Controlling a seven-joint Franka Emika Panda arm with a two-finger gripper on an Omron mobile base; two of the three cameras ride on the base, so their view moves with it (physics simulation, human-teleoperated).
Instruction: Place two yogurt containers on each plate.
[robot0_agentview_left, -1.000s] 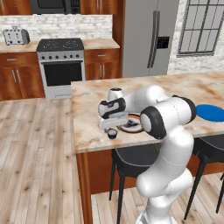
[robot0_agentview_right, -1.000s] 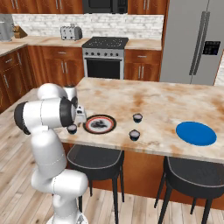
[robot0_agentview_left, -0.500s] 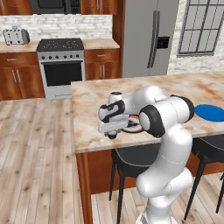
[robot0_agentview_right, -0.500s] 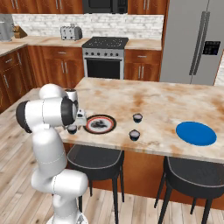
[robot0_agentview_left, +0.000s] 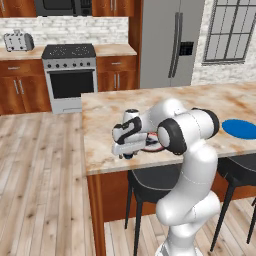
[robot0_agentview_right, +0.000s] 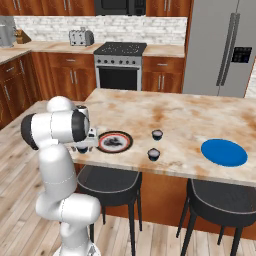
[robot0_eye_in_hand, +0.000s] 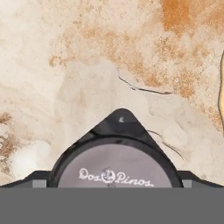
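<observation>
**Gripper low over a yogurt cup beside the ringed plate**

Down at the near-left part of the marble island counter (robot0_agentview_right: 190, 120), gripper (robot0_agentview_left: 128, 155) directly above one yogurt container (robot0_eye_in_hand: 114, 168), just left of the black plate with the red-orange ring (robot0_agentview_right: 114, 142). In the hand view, cup's pale grey lid printed "Dos Pinos" right at the bottom centre, between the two dark finger tips (robot0_eye_in_hand: 37, 178) showing at either side of its rim. Cannot tell whether jaws are clamped on the cup or merely straddling it: contact hidden at the frame's lower edge. In the right base view, a dark cup (robot0_agentview_right: 82, 149) just visible under the hand, on the counter close to the ringed plate's left rim.

Two more yogurt containers on the counter to the right of that plate: one (robot0_agentview_right: 157, 134) farther back, one (robot0_agentview_right: 153, 154) nearer the front edge, both apart from the plate and from each other. Blue plate (robot0_agentview_right: 224, 152) well apart at the right end, bare. Dark printed pattern in the centre of the ringed plate, nothing lying on it.
</observation>
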